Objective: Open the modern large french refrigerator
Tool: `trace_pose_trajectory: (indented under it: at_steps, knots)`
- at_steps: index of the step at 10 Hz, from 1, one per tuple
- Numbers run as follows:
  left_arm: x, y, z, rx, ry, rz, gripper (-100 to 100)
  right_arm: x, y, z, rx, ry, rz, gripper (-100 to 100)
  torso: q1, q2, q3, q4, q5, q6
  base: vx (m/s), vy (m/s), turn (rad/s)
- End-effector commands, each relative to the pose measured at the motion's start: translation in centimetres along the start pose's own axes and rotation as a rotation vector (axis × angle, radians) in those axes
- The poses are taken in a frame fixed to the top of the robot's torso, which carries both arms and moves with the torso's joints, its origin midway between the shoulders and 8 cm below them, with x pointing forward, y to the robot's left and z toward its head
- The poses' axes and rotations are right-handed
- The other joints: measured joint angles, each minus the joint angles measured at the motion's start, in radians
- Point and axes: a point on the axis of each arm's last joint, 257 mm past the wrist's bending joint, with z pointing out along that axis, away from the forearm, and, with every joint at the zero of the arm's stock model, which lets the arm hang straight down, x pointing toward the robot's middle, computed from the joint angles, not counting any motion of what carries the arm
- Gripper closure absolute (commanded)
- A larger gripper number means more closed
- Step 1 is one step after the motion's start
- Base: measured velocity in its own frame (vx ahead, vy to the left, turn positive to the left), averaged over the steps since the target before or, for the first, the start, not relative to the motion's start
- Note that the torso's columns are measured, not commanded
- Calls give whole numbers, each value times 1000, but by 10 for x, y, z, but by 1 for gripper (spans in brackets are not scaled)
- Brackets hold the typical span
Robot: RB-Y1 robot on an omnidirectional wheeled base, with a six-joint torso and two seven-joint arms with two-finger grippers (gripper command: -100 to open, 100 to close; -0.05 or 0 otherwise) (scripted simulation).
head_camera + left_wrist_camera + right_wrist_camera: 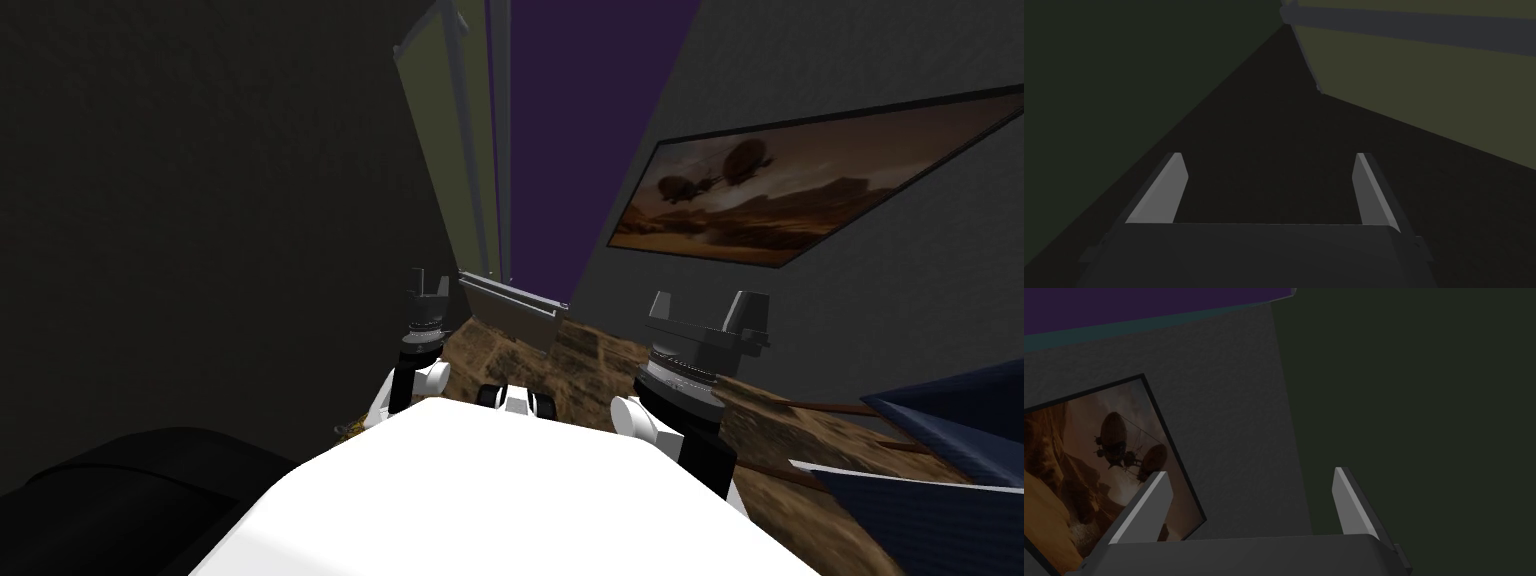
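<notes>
The left pincer [1269,155] and right pincer [1250,471] are dark boxes bearing thin light grey blades; white forearms [433,378], black joints [404,388].

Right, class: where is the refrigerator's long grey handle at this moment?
In the head view, the grey handle runs up the olive-green refrigerator door, ahead of the open left gripper and left of the purple panel; gripper and handle are apart.

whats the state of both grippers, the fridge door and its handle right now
left gripper: open, empty, apart from the door handle
right gripper: open, empty
refrigerator door: olive panel, not gripped; open or shut cannot be told
door handle: grey bar, untouched
</notes>
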Motion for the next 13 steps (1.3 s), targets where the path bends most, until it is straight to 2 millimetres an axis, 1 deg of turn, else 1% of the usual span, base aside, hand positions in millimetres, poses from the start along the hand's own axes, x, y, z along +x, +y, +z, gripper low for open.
trace_pose_trajectory:
  at_steps: [1,2,3,9,10,13]
  knots:
    - [4,8,-2,-7,32,15,-100,0,0,0,0,0,0,0,0,74,-148,74,0,0,26,-19,17]
    - [5,13,-3,-11,44,22,-100,0,0,0,1,0,0,0,-1,106,-217,106,0,0,41,-28,22]
    - [7,18,-4,-15,55,31,-100,0,0,0,1,0,0,0,-1,115,-237,116,0,0,56,-35,22]
    - [9,63,-13,-38,92,92,-100,0,0,0,1,0,0,0,0,120,-242,120,0,0,73,-53,29]
    - [9,66,-14,-47,92,92,-100,0,0,0,1,0,0,0,0,121,-241,121,0,0,59,-34,12]
    - [9,88,-17,-48,102,127,-100,0,0,0,1,0,0,0,0,120,-241,121,0,0,67,-48,31]
